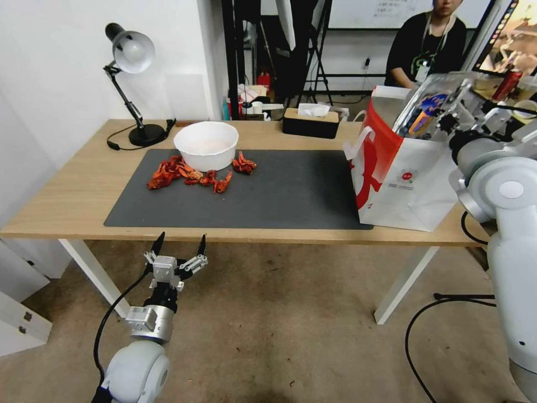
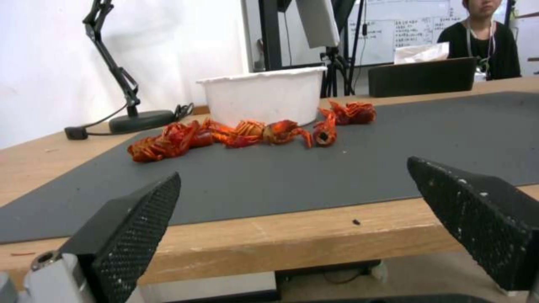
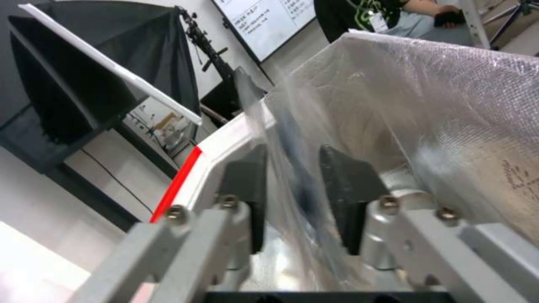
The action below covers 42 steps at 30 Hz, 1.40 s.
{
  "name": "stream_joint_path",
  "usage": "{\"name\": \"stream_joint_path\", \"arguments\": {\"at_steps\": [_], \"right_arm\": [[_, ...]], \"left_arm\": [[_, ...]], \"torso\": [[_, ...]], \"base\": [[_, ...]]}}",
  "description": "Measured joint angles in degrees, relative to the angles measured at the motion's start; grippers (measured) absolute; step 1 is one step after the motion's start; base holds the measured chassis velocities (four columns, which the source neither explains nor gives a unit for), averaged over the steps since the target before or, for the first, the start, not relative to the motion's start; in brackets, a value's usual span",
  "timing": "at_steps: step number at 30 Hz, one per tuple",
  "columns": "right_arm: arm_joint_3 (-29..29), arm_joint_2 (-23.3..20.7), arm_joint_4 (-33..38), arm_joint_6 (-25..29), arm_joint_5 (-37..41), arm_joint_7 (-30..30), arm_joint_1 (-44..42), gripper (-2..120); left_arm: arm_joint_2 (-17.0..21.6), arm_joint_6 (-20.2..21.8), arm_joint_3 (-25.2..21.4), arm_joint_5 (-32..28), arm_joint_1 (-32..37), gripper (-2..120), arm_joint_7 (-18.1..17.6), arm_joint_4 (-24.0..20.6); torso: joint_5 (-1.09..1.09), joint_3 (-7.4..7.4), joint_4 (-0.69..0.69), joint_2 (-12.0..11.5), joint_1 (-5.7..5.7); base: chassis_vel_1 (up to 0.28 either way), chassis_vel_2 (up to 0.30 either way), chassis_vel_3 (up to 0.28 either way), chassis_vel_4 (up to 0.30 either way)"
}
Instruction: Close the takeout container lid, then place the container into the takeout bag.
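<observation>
The right gripper (image 3: 289,202) is letting go of the clear takeout container's thin edge, with one pad on each side. The box is tilted in the open top of the takeout bag (image 1: 405,184). The lid (image 1: 426,109) with its blue and orange label looks shut, so that part seems done. What is left is letting go of the box in the bag and drawing the gripper away. The bag's mouth is wide but the box is nearly as wide, so the fit looks fairly tight, and the bag's white handles (image 1: 358,143) and rim are close by. The left gripper (image 1: 178,246) waits with its fingers spread, far from the bag, just in front of the table (image 1: 72,201) edge.
</observation>
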Motion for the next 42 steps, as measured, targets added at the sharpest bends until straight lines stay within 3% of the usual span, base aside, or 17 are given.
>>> {"name": "stream_joint_path", "arguments": {"at_steps": [7,10,12,16,17,20,22,23,27,30,35,39,42], "right_arm": [[0.7,-0.3,0.9,-0.3,0.7,0.2,-0.1,52],[1.3,-0.5,1.7,1.3,1.8,-2.3,-0.5,62],[1.8,-0.6,2.5,2.4,2.5,-4.7,-0.8,68],[2.0,-1.8,6.3,8.3,1.1,-15.5,-3.9,86],[2.0,-1.8,6.3,8.3,1.1,-15.5,-3.9,86],[0.0,-3.3,10.6,11.5,-4.1,-23.6,-8.6,98],[-0.3,-3.5,11.1,11.8,-5.1,-24.7,-9.3,99],[-1.5,-4.0,13.2,12.8,-9.7,-29.7,-12.7,100],[-3.4,-4.3,15.9,14.1,-18.3,-35.4,-17.8,100],[-5.4,-3.1,18.2,16.0,-33.9,-38.7,-25.6,100],[-6.8,-1.2,19.0,18.7,-45.2,-38.8,-33.1,100],[-8.0,1.5,17.6,25.3,-57.1,-35.6,-41.9,100],[-8.2,2.1,16.7,27.0,-58.9,-34.8,-43.4,100]], "left_arm": [[0.2,0.0,-0.1,-0.1,0.0,100,0.0,-0.2],[0.2,0.0,-0.2,-0.1,0.0,100,0.0,-0.3],[0.2,0.0,-0.2,-0.1,0.0,100,0.0,-0.3],[0.3,0.0,-0.3,-0.1,0.2,100,0.0,-0.4],[0.3,0.0,-0.3,-0.1,0.2,100,0.0,-0.4],[0.3,0.0,-0.4,-0.1,0.4,100,0.0,-0.4],[0.3,0.0,-0.4,-0.1,0.4,100,0.0,-0.4],[0.3,-0.1,-0.4,-0.1,0.5,100,0.0,-0.4],[0.2,-0.1,-0.4,-0.1,0.5,100,0.0,-0.5],[0.2,-0.1,-0.3,0.0,0.5,100,0.0,-0.5],[0.2,-0.1,-0.3,0.0,0.4,100,0.0,-0.6],[0.2,-0.1,-0.3,0.0,0.3,100,0.0,-0.6],[0.2,0.0,-0.3,0.0,0.2,100,0.0,-0.6]], "torso": [[0.01,0.00,0.00,0.0,0.00],[0.01,0.00,0.00,0.0,0.00],[0.01,0.00,0.00,0.0,0.00],[0.01,0.00,-0.01,0.0,0.00],[0.01,0.00,-0.01,0.0,0.00],[0.00,0.00,-0.01,0.0,0.00],[0.01,0.00,-0.01,0.0,0.00],[0.01,0.00,-0.01,0.0,0.00],[0.01,0.00,-0.01,0.0,0.00],[0.01,0.00,-0.01,0.0,0.00],[0.03,-0.01,-0.02,0.0,-0.01],[0.00,-0.01,-0.01,0.0,0.00],[0.00,-0.01,0.00,0.0,-0.01]], "base": [[0.000,0.000,0.000,0.000],[0.000,0.000,0.000,0.000],[0.000,0.000,0.000,0.000],[0.000,0.000,0.000,0.000],[0.000,0.000,0.000,0.000],[0.000,0.000,0.000,0.000],[0.000,0.000,0.000,0.000],[0.000,0.000,0.000,0.000],[0.000,0.000,0.000,0.000],[0.000,0.000,0.000,0.000],[0.000,0.000,0.000,0.000],[0.000,0.000,0.000,0.000],[0.000,0.000,0.000,0.000]]}}
